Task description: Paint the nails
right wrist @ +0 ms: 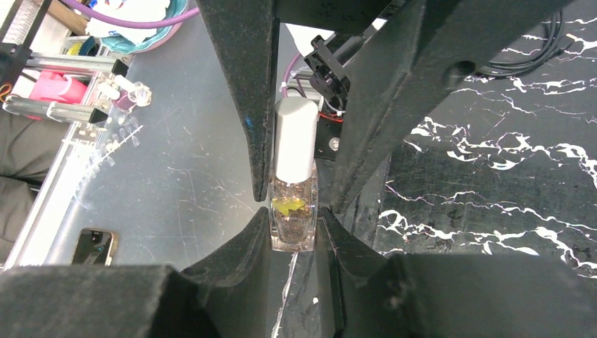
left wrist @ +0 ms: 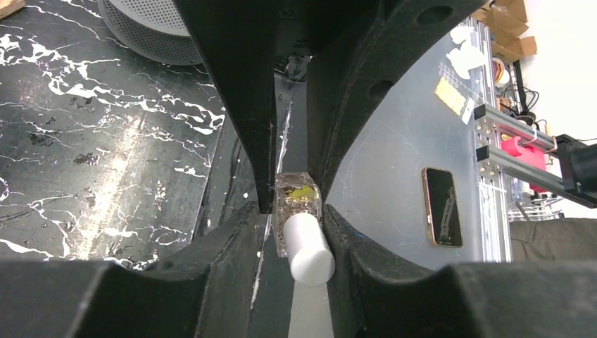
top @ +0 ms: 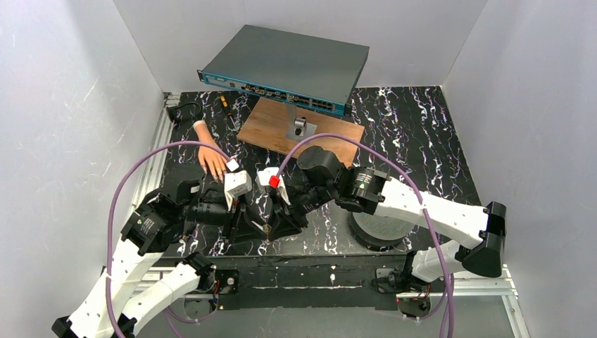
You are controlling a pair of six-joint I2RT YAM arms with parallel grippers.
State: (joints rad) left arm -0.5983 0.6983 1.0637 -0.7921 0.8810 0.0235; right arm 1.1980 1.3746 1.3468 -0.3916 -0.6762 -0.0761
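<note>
Likely uncapping the bottle (right wrist: 292, 222) for painting.
Right claw (right wrist: 294, 225) pinches bottle, left claw (left wrist: 296, 225) pinches cap (left wrist: 310, 250); twist straight off, no tilt. Nails (top: 214, 171) on mannequin hand (top: 210, 156), 10 o'clock on table (top: 422, 141).

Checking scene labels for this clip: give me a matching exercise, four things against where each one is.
1 mannequin hand
2 bottle
3 grey box
4 wooden board

A gripped by the right gripper
B farthest back
C left side of the table
D right in front of the grey box

Pairs: 1-C, 2-A, 3-B, 4-D
</note>
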